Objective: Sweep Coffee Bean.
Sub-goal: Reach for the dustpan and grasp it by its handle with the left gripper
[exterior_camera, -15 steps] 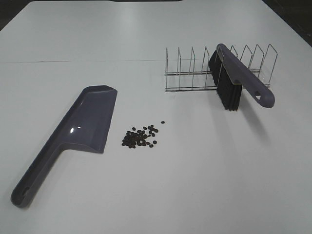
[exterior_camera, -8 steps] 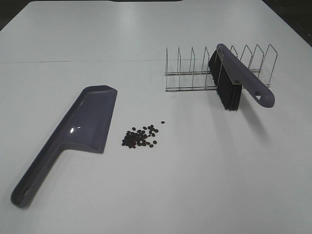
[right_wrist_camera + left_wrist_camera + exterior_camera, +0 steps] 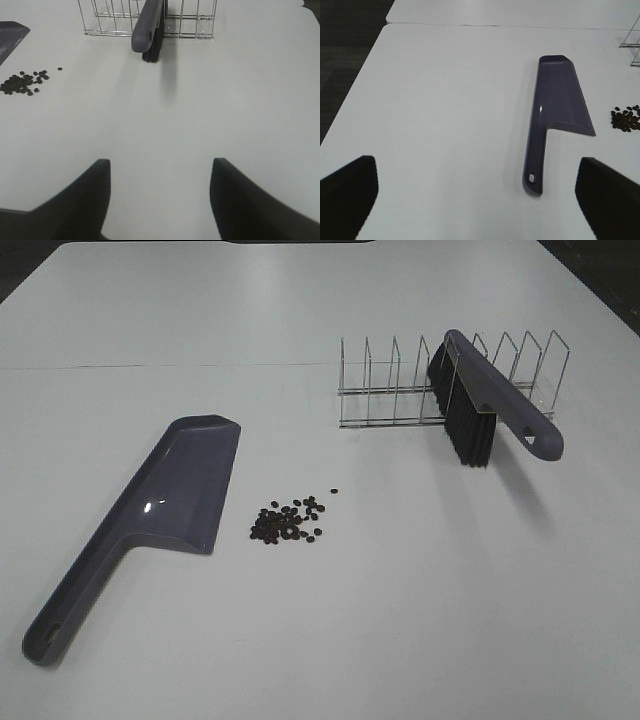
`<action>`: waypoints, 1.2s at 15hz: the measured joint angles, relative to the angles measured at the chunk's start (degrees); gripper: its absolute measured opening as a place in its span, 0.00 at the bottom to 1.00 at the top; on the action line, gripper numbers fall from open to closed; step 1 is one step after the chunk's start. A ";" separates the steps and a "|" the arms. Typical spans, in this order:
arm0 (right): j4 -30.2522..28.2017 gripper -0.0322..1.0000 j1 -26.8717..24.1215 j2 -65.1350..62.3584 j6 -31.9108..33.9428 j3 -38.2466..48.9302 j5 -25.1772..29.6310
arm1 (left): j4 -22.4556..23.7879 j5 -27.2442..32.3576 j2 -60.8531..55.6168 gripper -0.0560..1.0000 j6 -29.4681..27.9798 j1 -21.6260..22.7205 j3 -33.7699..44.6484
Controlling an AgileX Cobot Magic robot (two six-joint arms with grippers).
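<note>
Coffee beans point(image 3: 290, 522) lie heaped just beside the dustpan point(image 3: 175, 505) in the high view, which shows no gripper; the brush point(image 3: 495, 405) leans in a wire rack point(image 3: 395, 390). The left wrist view adds the left gripper point(image 3: 477, 200), spread wide, facing the dustpan handle. The right wrist view shows the right gripper point(image 3: 160, 200), about half open, facing the brush handle, best grasped squarely.

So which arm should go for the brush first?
Right, probably. The brush leaning in the wire rack lies straight ahead of the open right gripper; the left gripper faces the dustpan instead. The coffee beans lie between the two tools.
</note>
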 joint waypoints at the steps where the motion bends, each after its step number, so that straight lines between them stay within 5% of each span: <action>1: 0.00 0.56 0.00 0.00 0.00 0.00 0.00 | 0.00 0.00 0.00 0.99 0.00 0.00 0.00; 18: 0.00 0.56 0.00 0.00 0.00 0.00 0.00 | 0.00 0.00 0.00 0.99 0.00 0.00 0.00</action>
